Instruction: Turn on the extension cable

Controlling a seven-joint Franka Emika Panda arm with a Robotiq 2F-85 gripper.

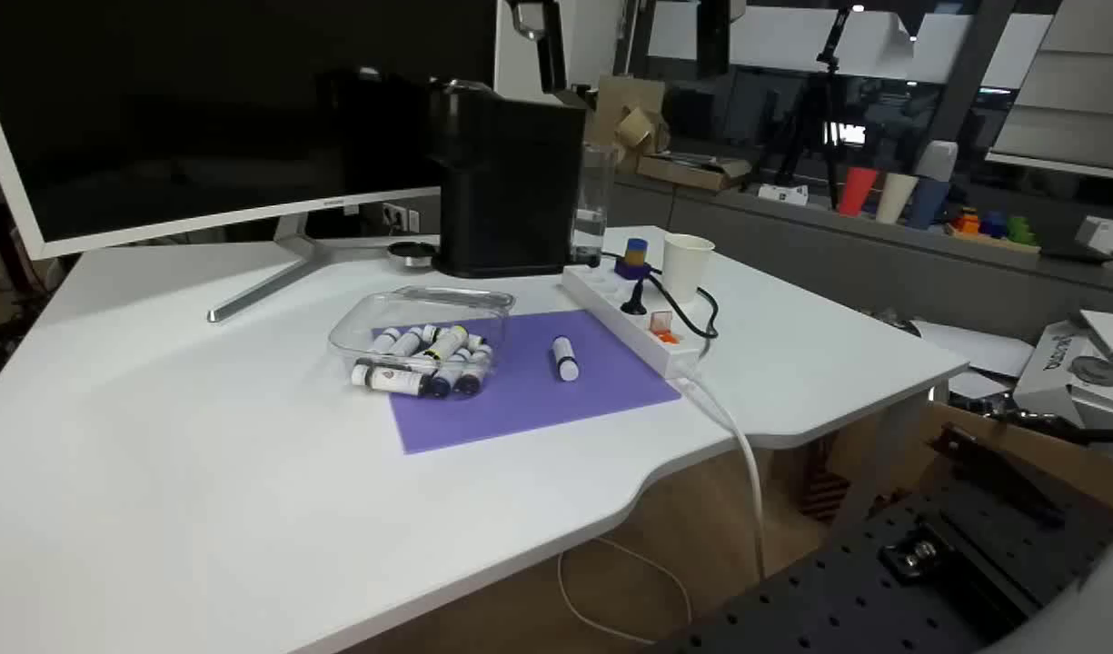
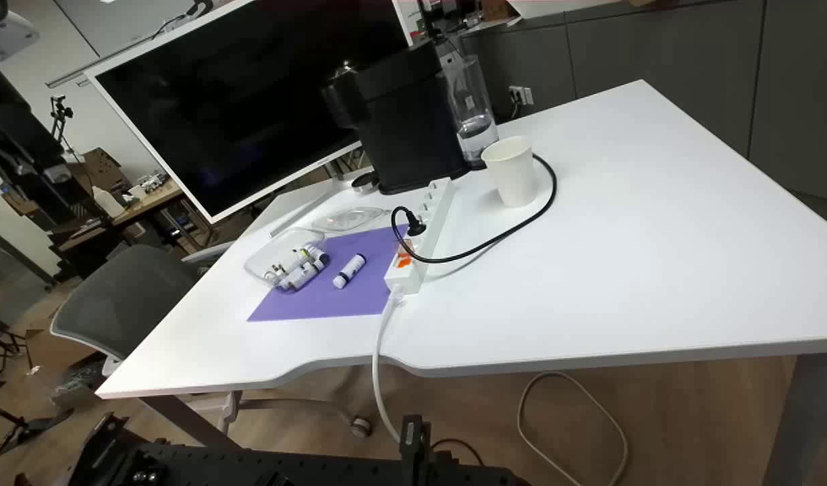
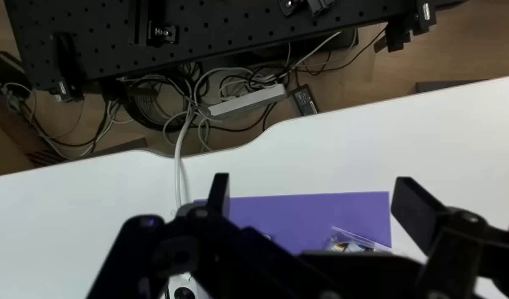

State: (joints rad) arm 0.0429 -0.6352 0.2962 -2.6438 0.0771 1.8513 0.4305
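The extension cable is a white power strip [image 1: 642,341] [image 2: 437,217] at the purple mat's edge, with a white cord running off the table's front. Its orange-red switch [image 1: 665,336] [image 2: 404,260] sits at the cord end, with a small see-through flap raised. A black plug [image 1: 634,302] [image 2: 415,226] stands in a socket. In the wrist view only a bit of the strip [image 3: 176,283] shows at the lower left; the rest is hidden by the gripper. My gripper [image 3: 313,193] is open and empty, high above the table. Its fingers show at the top of an exterior view [image 1: 633,82].
On the purple mat [image 1: 520,418] lie a clear tub [image 1: 356,341] of small white bottles and one loose bottle [image 1: 564,357]. A paper cup [image 1: 685,262], black cord [image 2: 494,237] and blue-and-orange object [image 1: 635,252] are near the strip. A tall black box [image 1: 515,182] and monitor stand behind.
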